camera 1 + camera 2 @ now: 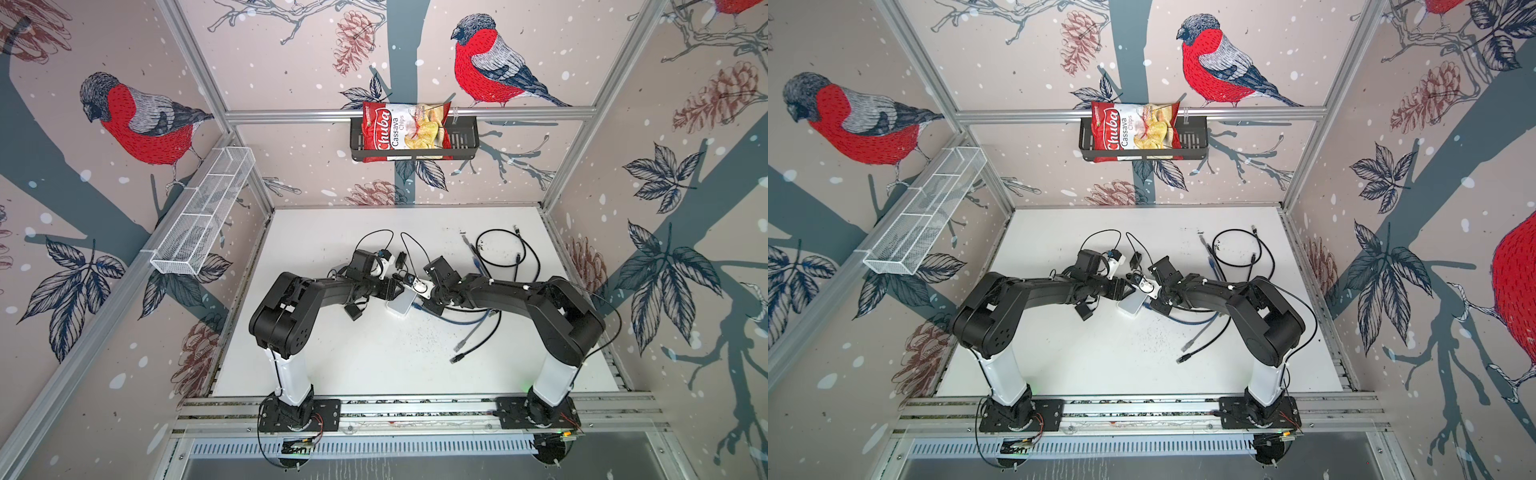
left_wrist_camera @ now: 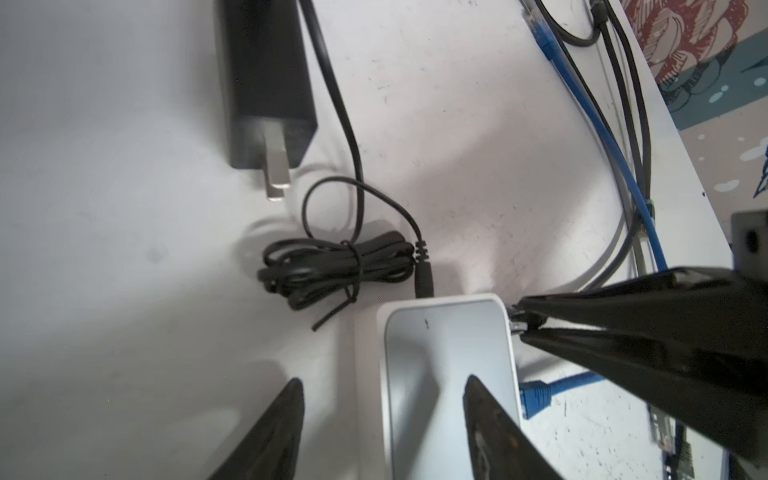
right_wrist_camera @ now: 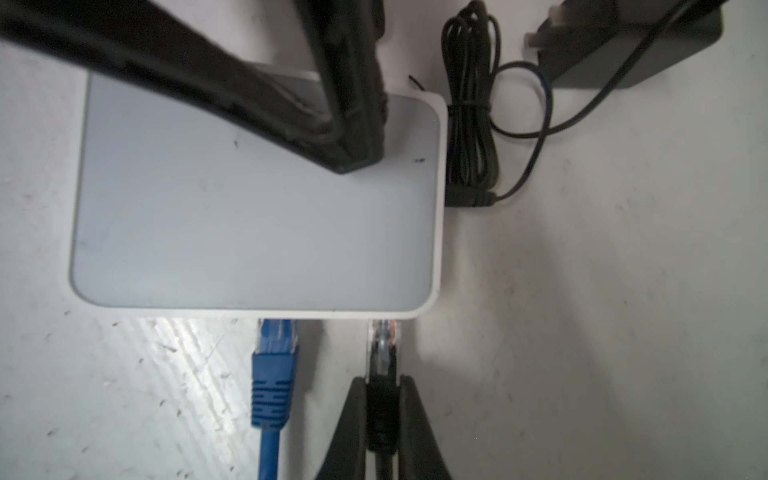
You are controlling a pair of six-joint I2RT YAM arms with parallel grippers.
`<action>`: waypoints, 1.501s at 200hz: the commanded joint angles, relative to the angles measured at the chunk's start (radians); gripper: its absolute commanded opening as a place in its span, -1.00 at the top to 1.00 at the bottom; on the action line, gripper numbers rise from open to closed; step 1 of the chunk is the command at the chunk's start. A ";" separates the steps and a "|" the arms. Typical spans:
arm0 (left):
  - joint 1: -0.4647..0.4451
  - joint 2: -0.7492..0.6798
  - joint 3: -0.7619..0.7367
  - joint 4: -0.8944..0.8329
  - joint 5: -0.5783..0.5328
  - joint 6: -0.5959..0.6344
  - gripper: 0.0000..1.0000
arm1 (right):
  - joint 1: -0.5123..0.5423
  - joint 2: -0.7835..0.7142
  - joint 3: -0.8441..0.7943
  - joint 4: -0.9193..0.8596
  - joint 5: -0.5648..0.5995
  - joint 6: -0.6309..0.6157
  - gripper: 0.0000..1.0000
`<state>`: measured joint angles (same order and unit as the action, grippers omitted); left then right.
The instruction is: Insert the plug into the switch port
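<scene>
The white switch lies flat mid-table and shows in both top views. My right gripper is shut on a black plug with a clear tip. That tip meets the switch's port side, and how deep it sits cannot be told. Beside it a blue plug sits in a neighbouring port. My left gripper is open above the switch, one finger over its top and the other off its side. It holds nothing.
A black power adapter and its bundled cord lie beside the switch, with the barrel connector at its end. Loose black, blue and grey cables lie on the right. A chips bag sits in a wall basket, and a white mesh basket hangs on the left wall.
</scene>
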<state>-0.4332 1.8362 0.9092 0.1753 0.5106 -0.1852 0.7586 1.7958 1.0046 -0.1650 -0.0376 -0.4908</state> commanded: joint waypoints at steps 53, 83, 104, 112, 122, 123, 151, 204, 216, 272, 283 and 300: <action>0.001 0.061 0.054 0.017 0.018 -0.061 -0.21 | 0.002 -0.005 -0.006 0.030 -0.013 0.023 0.92; 0.001 0.069 0.045 0.047 0.036 -0.083 -0.18 | 0.005 -0.002 -0.006 0.037 -0.018 0.029 0.92; -0.005 0.076 0.039 0.068 0.048 -0.100 -0.15 | 0.008 -0.002 -0.003 0.039 -0.035 0.029 0.92; -0.008 0.078 0.037 0.076 0.049 -0.104 -0.14 | 0.009 -0.001 -0.004 0.042 -0.033 0.030 0.92; -0.013 0.079 0.034 0.078 0.047 -0.107 -0.13 | 0.010 0.000 -0.003 0.044 -0.040 0.032 0.92; -0.014 0.080 0.034 0.079 0.047 -0.108 -0.13 | 0.010 0.000 -0.003 0.044 -0.039 0.033 0.92; -0.025 0.080 0.020 0.084 0.034 -0.115 -0.06 | 0.018 0.006 0.003 0.049 -0.048 0.040 0.92; -0.049 0.078 -0.011 0.079 -0.007 -0.113 0.03 | 0.019 0.007 0.002 0.107 -0.026 0.097 0.92; -0.051 0.081 -0.010 0.080 -0.003 -0.109 0.05 | 0.018 0.011 0.002 0.120 -0.015 0.108 0.92; -0.054 0.095 -0.007 0.082 0.003 -0.103 0.10 | 0.020 0.007 0.005 0.164 -0.009 0.151 0.93; -0.055 0.097 -0.008 0.083 0.006 -0.105 0.11 | 0.021 0.003 0.001 0.183 -0.010 0.166 0.93; -0.053 0.098 -0.006 0.085 0.008 -0.105 0.12 | 0.024 -0.004 -0.004 0.206 -0.031 0.173 0.93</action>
<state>-0.4751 1.9228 0.9066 0.3607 0.4881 -0.2878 0.7769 1.8057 0.9989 -0.1165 -0.0364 -0.3599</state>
